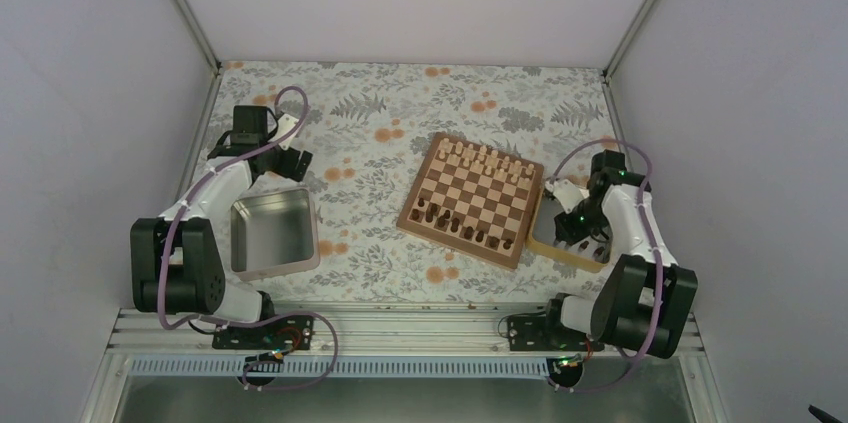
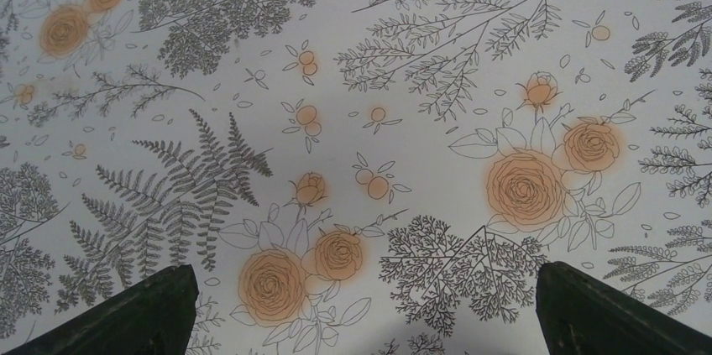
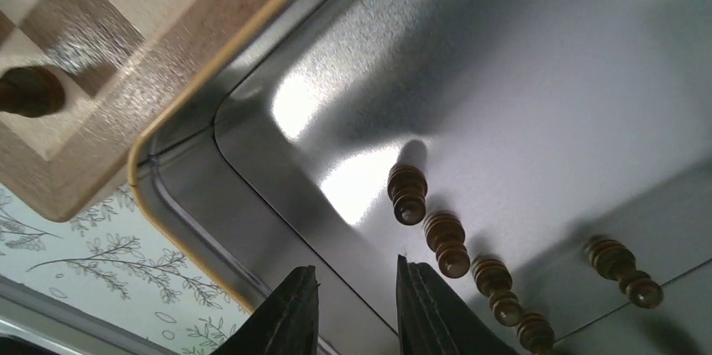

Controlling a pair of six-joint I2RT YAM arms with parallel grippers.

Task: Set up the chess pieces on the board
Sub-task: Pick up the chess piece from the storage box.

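Observation:
The board (image 1: pixel 472 199) lies at the table's middle, with dark chess pieces (image 1: pixel 463 228) along its near side and pale ones along the far side. More dark chess pieces (image 3: pixel 447 244) stand upright in a metal tin (image 3: pixel 537 78) with a yellowish rim, right of the board. My right gripper (image 3: pixel 354 275) hangs inside this tin, open with a narrow gap and nothing between its fingers. The pieces stand just right of its right finger (image 3: pixel 420 305). The board's corner (image 3: pixel 126 86) shows a dark piece (image 3: pixel 29 91). My left gripper (image 2: pixel 363 275) is wide open over bare floral cloth.
An empty grey metal tin (image 1: pixel 272 233) sits left of the board, just in front of my left gripper (image 1: pixel 293 161). The tin under my right gripper (image 1: pixel 572 226) touches the board's right edge. White walls enclose the table on three sides.

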